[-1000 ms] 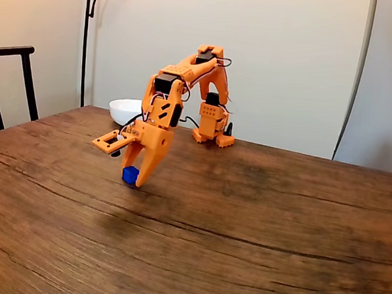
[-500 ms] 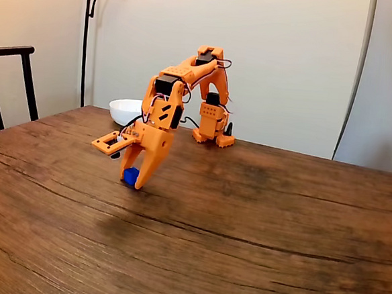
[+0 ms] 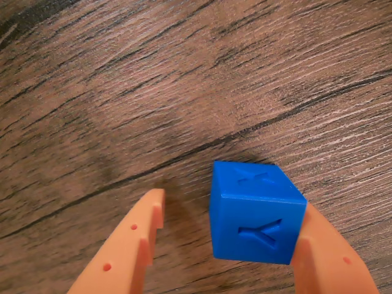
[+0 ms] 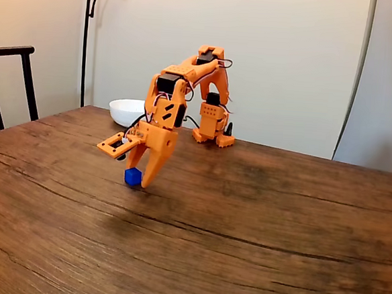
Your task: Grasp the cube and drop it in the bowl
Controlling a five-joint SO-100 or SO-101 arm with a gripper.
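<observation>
Here the orange gripper (image 4: 138, 178) points down at the wooden table (image 4: 257, 232), its tips at the blue cube (image 4: 133, 176), which sits at the table surface in the fixed view; whether the cube rests on the wood or is just lifted cannot be told. In the wrist view the cube (image 3: 256, 211) lies against the right-hand finger (image 3: 327, 257), touching it along one side. The left-hand finger (image 3: 131, 245) stands apart from the cube, with bare wood showing in the gap. So the jaws are parted and not clamped on the cube; only one finger meets it.

Being a cube, it has no long axis. In the wrist view it is turned slightly, one corner edge angled toward the camera, so two faces show. The upper face carries a sunken X-like mark, and the face nearer the camera carries a sunken Y. Its edges run askew to the wood grain, which sweeps diagonally across that view.

In the fixed view the white bowl (image 4: 126, 111) stands well behind the gripper, near the far edge of the table and just left of the arm's base (image 4: 212, 131). A dark chair (image 4: 12, 80) stands at the left edge, beyond the table.
</observation>
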